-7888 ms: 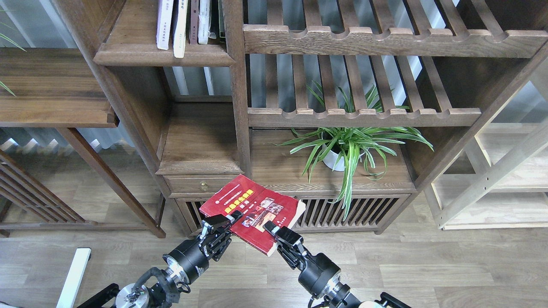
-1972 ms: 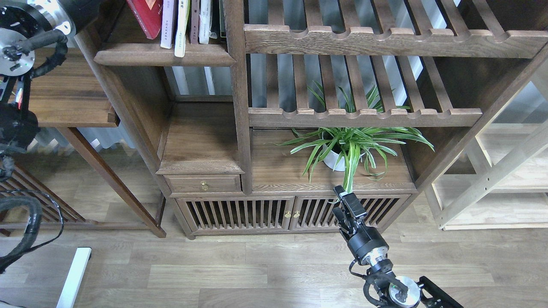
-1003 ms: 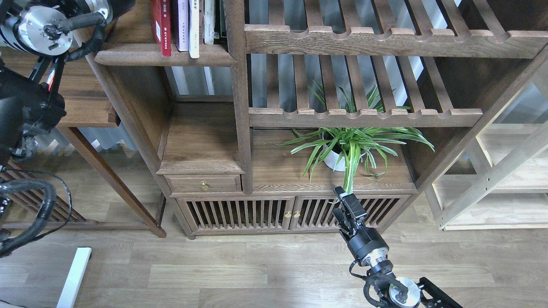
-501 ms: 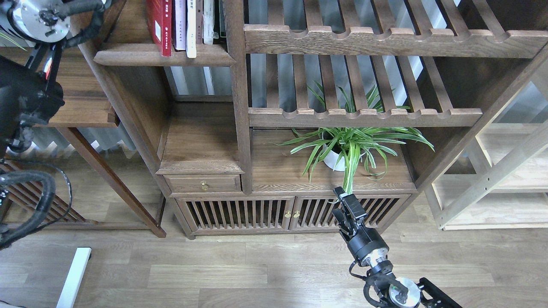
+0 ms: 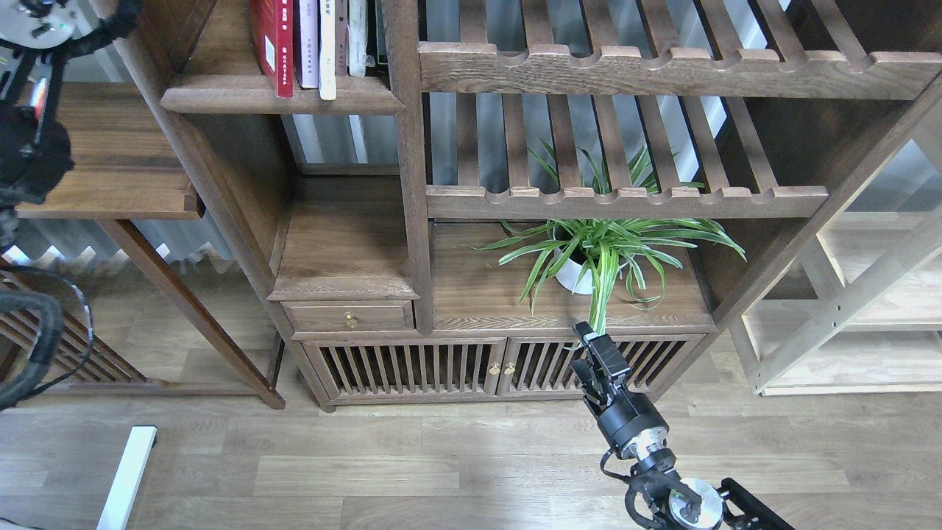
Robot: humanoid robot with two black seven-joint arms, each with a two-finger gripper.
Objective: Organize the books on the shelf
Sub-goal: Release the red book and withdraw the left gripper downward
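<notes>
- The books (image 5: 302,40), the red one leftmost, stand upright on the dark shelf (image 5: 280,94) at far left.
- A potted plant (image 5: 600,254) sits on the cabinet over the wood floor.
- The right gripper (image 5: 595,357) hangs empty, its opening unclear; the left gripper is out of frame.

On the narrow dark-brown wooden shelf (image 5: 243,94) at the upper left, a thick red book (image 5: 274,44) stands upright at the left end of a short row, touching a pale lavender-white book (image 5: 306,44), with a cream-spined book (image 5: 327,51) and further volumes packed to their right against the bookcase post. Below and to the right, a green spider plant in a white pot (image 5: 592,254) sits on the dark cabinet top (image 5: 478,294). The right end effector (image 5: 597,357) hangs in front of the slatted cabinet doors, holding nothing, its fingers too dark to separate. Parts of the left arm show at the far left edge; its end effector is out of sight.
</notes>
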